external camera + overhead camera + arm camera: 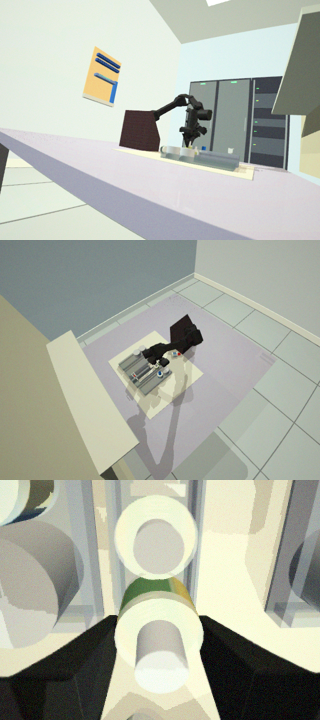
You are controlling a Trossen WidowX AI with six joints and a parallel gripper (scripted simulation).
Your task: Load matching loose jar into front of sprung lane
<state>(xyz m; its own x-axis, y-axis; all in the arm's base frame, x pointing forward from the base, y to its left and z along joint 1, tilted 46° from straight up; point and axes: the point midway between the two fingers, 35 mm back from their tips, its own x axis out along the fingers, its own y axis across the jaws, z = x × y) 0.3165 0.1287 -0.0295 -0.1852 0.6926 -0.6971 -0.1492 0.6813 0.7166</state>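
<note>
Loose jar [159,639], cream body with a green-yellow band and a pale cap, sits pinched in my gripper [157,623]; the dark fingers clamp it from both sides, about half spread, closed as far as the jar allows. It hangs right at the mouth of the middle lane [143,372], lined up with the matching jar [156,541] already standing in that lane just ahead. The two look close to touching in the wrist view, but I can't tell if they actually meet.

My read: insertion step, just starting or about to start the push. To do it well I'd keep the held jar upright and centred between the lane rails, bottom low enough to clear the front stop and then settle on the lane floor, and press the old jar back slowly and straight so the spring load builds evenly. No release until the new jar is behind the front stop, otherwise the pusher could kick the row out.

Outward: grey lanes either side, a blue-capped jar [159,373] in the near one, larger pale jars [136,352] at the far lane, all on a cream mat [186,374] on the bench [232,361].
</note>
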